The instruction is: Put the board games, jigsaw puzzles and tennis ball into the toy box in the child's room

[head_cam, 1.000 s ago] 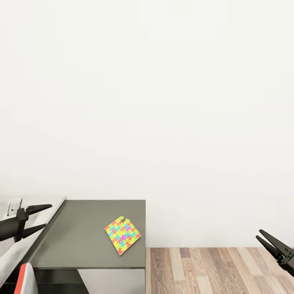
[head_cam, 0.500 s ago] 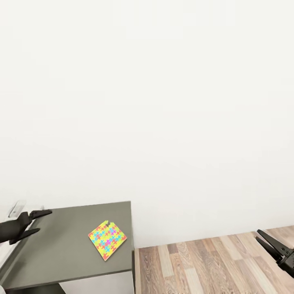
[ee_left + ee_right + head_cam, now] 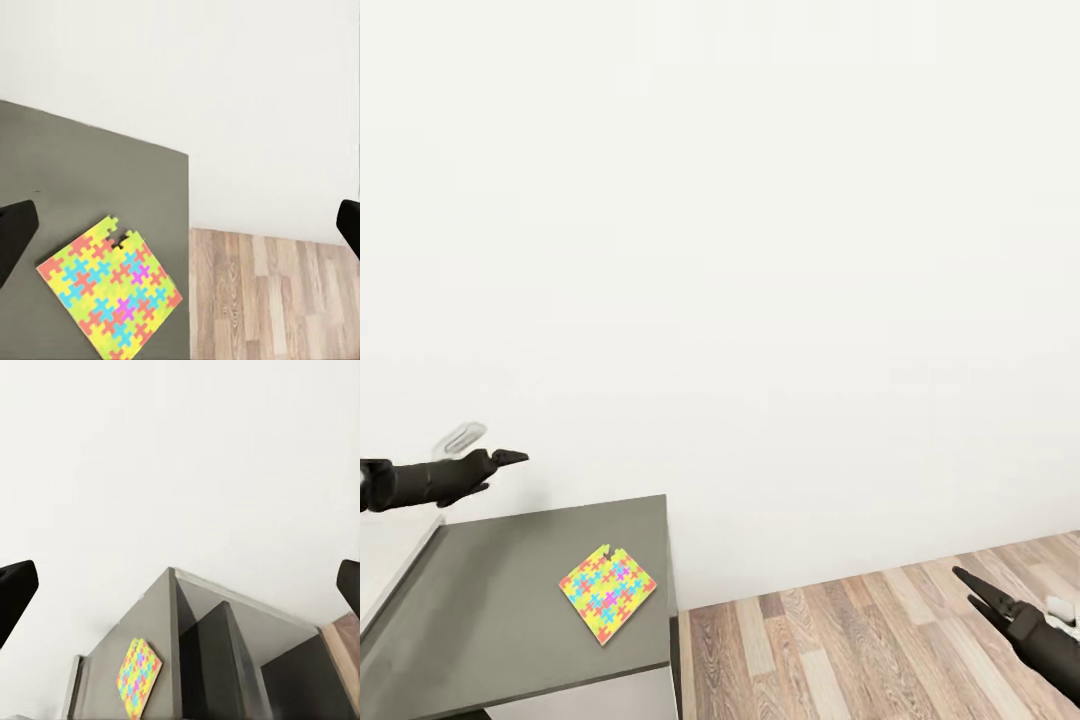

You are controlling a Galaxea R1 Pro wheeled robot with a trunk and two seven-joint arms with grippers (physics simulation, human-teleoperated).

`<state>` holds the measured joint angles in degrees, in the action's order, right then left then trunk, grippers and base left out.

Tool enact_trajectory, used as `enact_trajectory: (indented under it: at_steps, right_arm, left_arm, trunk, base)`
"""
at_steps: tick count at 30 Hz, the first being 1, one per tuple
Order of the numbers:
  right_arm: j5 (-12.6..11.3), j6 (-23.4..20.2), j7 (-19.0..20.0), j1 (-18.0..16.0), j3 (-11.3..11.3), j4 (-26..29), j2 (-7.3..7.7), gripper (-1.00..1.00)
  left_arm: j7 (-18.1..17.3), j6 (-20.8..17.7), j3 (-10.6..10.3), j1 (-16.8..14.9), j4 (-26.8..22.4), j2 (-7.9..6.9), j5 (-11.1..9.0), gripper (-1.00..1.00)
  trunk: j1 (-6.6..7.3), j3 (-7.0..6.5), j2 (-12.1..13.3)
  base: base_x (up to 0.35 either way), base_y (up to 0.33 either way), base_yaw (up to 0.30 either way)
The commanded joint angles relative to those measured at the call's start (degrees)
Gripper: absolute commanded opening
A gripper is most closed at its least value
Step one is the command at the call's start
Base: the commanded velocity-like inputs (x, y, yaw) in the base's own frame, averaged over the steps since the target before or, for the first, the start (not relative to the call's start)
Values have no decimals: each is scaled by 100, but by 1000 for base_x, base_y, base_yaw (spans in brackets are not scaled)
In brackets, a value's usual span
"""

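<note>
One jigsaw puzzle (image 3: 607, 594), a square board of yellow, pink, green and blue pieces, lies flat near the right edge of the table's (image 3: 500, 610) lower dark-grey section. My left gripper (image 3: 508, 465) hovers open above the table's back left, well apart from the puzzle. Its wrist view looks down on the puzzle (image 3: 109, 292) with the dark fingers (image 3: 15, 232) spread wide at the picture's sides. My right gripper (image 3: 966, 585) hangs open over the floor, far right of the table. In its wrist view the puzzle (image 3: 139, 675) is seen from a distance. The toy box, board games, tennis ball and bed are out of view.
A plain white wall (image 3: 760, 250) stands close behind the table. Wood-plank floor (image 3: 840, 640) stretches to the right of the table's right edge. A strip of the pale higher tabletop (image 3: 390, 565) borders the dark section on the left.
The whole head view has swung, so the table and puzzle sit further left in the picture. My left gripper has risen from table height to above the table's back edge. The puzzle still lies flat.
</note>
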<state>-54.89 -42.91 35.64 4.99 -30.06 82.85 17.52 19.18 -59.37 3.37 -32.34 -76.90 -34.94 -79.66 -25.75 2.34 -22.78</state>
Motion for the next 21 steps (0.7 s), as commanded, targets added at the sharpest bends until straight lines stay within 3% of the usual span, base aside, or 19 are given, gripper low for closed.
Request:
enact_trajectory:
  at_steps: [1,3,5,9,11,13,15,17,21]
  right_arm:
    - [-24,-35,-31,-25,39,5,-3,100]
    - [-23,-30,-101,-90,141,7,-12,100]
    - [-22,-28,-235,-143,239,8,-17,100]
    - [-21,-25,-741,-183,428,11,-18,100]
    - [-21,-25,-1150,-225,576,11,-14,100]
    - [-21,-22,-1578,-320,780,12,-17,100]
    - [-20,-22,-1903,-418,1015,8,-19,100]
    - [-16,-22,-2257,-546,1288,6,-19,100]
    - [-15,-22,-3070,-746,1770,10,-28,100]
  left_arm:
    - [89,-27,-20,-140,26,95,49,100]
    - [234,-33,-136,-483,152,361,293,100]
    - [569,-32,-405,-937,568,762,670,100]
    - [1112,-27,-752,-1916,2350,1719,1344,100]
    - [1209,-18,-803,-2237,3065,2059,1704,100]
    - [1253,-10,-824,-2385,3408,2278,2112,100]
    - [1263,-7,-829,-2435,3540,2398,2371,100]
    - [1268,-6,-832,-2461,3632,2477,2539,100]
    - [1240,-4,-841,-2480,3858,2540,2672,100]
  trunk:
    - [-3,13,-14]
    - [-3,13,-14]
    - [-3,13,-14]
    - [-3,13,-14]
    - [-3,13,-14]
    - [-3,13,-14]
    - [-3,13,-14]
    - [-3,13,-14]
    - [-3,13,-14]
  base:
    - [0,0,-5]
    - [0,0,-3]
    - [0,0,-1]
    - [0,0,0]
    - [0,0,0]
    - [0,0,0]
    - [0,0,0]
    - [0,0,0]
    - [0,0,0]
